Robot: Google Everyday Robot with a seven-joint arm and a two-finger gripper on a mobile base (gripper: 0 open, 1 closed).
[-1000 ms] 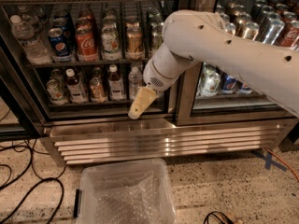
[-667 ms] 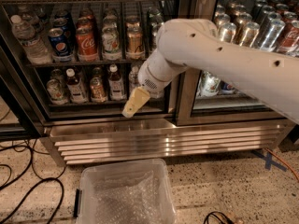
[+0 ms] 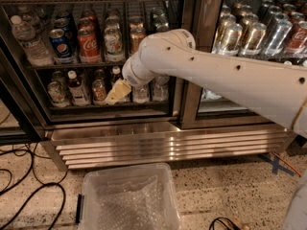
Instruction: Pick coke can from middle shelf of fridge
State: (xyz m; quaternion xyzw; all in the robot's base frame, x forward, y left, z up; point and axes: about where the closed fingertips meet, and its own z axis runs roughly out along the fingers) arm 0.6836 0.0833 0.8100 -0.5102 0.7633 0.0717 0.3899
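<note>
**Gripper low, coke can above: a tight row ahead**

The coke can (image 3: 89,46) stands upright on the middle shelf (image 3: 72,65) of the fridge (image 3: 144,145), in the front row and untouched. The gripper (image 3: 117,92) hangs below it and to its right, level with the lower rack and just in front of the small bottles (image 3: 76,87) there. It holds nothing. Whether it is apart or together I cannot tell from where I stand.

The task looks barely begun to me: the reach up to the can has yet to happen.

I see 3 ways this could go wrong:

1. The can is crowded. A Pepsi can (image 3: 61,41) sits just beside it on 1 side and a drink with a white and green label on the other, so a grab that drifts sideways could topple a neighbour or close on the wrong can.
2. The gripper is so near the bottles that a careless lift could clip 1 of them, or catch the front edge of the shelf on the way up.
3. The thick white arm (image 3: 216,80) crosses the post (image 3: 191,4) between the 2 coolers, so a swing to the left could scrape it.

A smooth can held too lightly could also slip, and it would fall toward the grille or the clear bin (image 3: 127,169) on the floor.
</note>
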